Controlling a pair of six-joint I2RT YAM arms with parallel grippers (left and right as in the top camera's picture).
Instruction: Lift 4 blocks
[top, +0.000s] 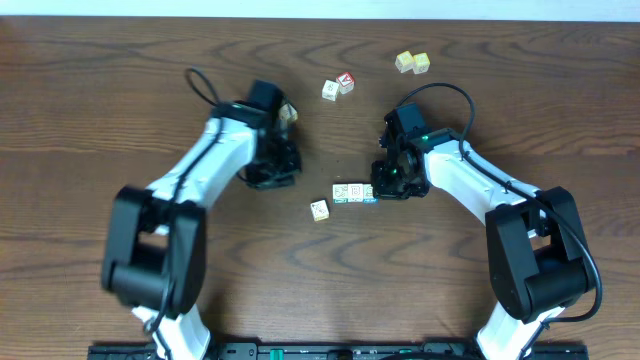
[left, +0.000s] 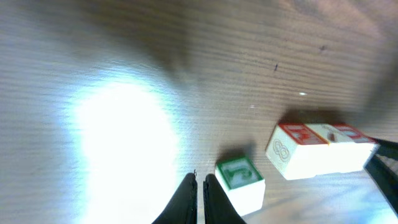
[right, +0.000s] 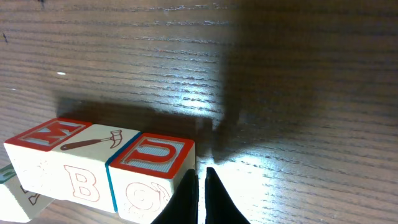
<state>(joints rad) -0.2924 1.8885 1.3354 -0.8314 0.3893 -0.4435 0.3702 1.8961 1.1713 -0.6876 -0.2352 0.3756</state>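
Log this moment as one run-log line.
left gripper: shut, empty, near green-print block | right gripper: shut, empty, at end of block row | lift: nothing raised off table

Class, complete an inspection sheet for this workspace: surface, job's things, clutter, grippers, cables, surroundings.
Surface: wooden table, glare patches in the wrist views.
Job's things: row of three blocks and a single block nearby, all resting on the table.
Clutter: two yellowish cubes; red-letter cube beside a whitish cube.
Grippers: left gripper shut, empty; right gripper shut, empty, at the row's end.
Cables: black cable looping off the left arm, another off the right.
Surroundings: pale strip beyond the far edge; black rail at the near edge.
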